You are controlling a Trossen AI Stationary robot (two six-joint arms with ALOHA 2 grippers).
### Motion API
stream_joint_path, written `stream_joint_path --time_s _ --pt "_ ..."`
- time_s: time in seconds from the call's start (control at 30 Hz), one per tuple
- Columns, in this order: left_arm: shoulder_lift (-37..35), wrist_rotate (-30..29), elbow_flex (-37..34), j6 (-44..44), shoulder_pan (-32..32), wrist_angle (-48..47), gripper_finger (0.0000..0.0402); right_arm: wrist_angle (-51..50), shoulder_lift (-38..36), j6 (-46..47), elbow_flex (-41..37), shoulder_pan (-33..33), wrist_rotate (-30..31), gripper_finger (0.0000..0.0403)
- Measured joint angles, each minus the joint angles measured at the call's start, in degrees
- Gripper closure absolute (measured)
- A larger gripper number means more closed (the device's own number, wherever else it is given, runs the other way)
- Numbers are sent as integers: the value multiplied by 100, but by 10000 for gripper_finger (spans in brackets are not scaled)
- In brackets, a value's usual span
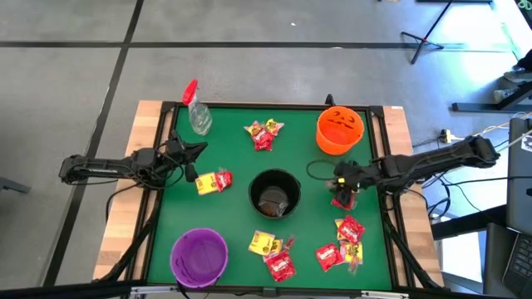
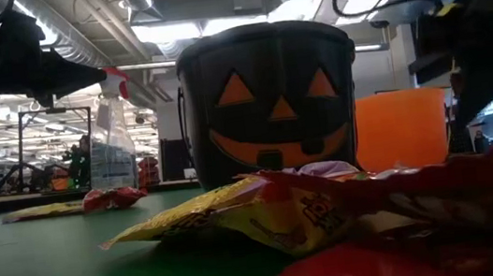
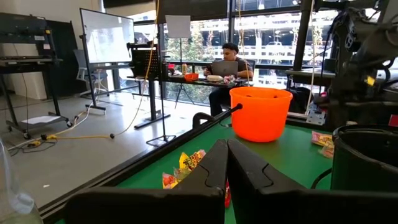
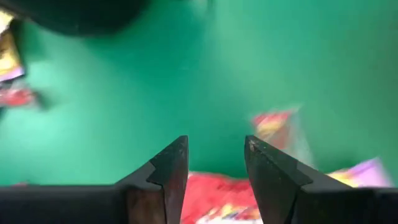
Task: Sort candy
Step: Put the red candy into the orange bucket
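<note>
Candy (image 1: 350,230) scattered in clumps across the green mat (image 1: 233,224); nearest clump just below the right gripper (image 1: 344,193). Jaws parted, nothing pinched between the fingers (image 4: 168,171) in the right wrist view, red packet (image 4: 217,196) sitting low behind the tips. Hovering close over another red packet (image 1: 342,201) between the orange bucket (image 1: 340,129) and that clump.

Risk number one: closing on two overlapped wrappers at once, red and yellow stacked together, wrong colour riding along. Risk number two: slick foil slipping out of the tips mid-carry, dropping short of the black pumpkin bucket (image 1: 275,193) off to the side of the jaws. Could also skate a packet along the mat instead of lifting, if descent stops short.

Left gripper (image 1: 188,159) pressed shut, empty, parked near the spray bottle (image 1: 197,111), yellow-and-red packet (image 1: 214,182) just beside it. Purple bowl (image 1: 199,257) well apart from both sets of jaws.
</note>
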Motion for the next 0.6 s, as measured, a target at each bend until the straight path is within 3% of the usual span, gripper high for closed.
stream_joint_path --time_s 0.2,0.4,0.6 --pt "1 0 -1 1 -2 0 400 -430 316 700 199 24 -692 246" --pt "0 0 -1 0 -2 0 400 -704 353 406 389 513 -241 246" --pt "1 2 -2 2 -2 0 400 -695 582 287 442 1431 402 246"
